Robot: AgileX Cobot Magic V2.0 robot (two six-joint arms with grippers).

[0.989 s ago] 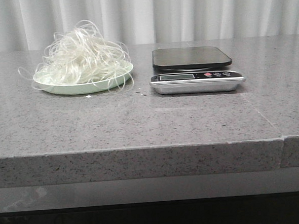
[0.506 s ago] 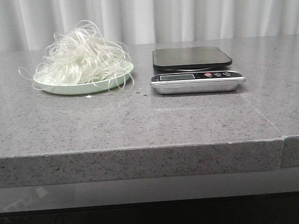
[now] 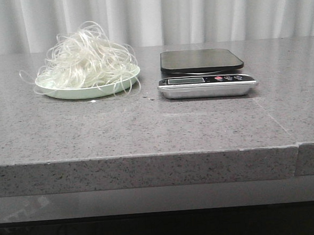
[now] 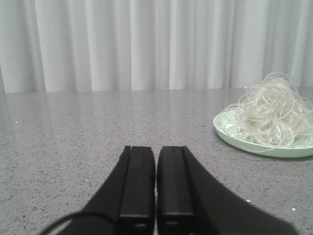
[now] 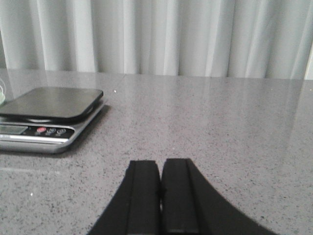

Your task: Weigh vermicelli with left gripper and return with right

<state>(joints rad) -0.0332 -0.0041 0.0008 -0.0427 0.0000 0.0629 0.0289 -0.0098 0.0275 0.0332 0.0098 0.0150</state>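
Observation:
The vermicelli (image 3: 87, 60) is a fluffy whitish tangle heaped on a pale green plate (image 3: 86, 92) at the back left of the grey table; it also shows in the left wrist view (image 4: 274, 115). A black-topped silver scale (image 3: 203, 72) stands to its right, empty; it also shows in the right wrist view (image 5: 46, 117). My left gripper (image 4: 156, 149) is shut and empty, low over the table, well short of the plate (image 4: 254, 144). My right gripper (image 5: 160, 164) is shut and empty, apart from the scale. Neither gripper shows in the front view.
A white curtain (image 3: 193, 14) hangs behind the table. The grey stone tabletop (image 3: 146, 123) has a front edge close to the camera and a seam (image 3: 296, 151) at its right.

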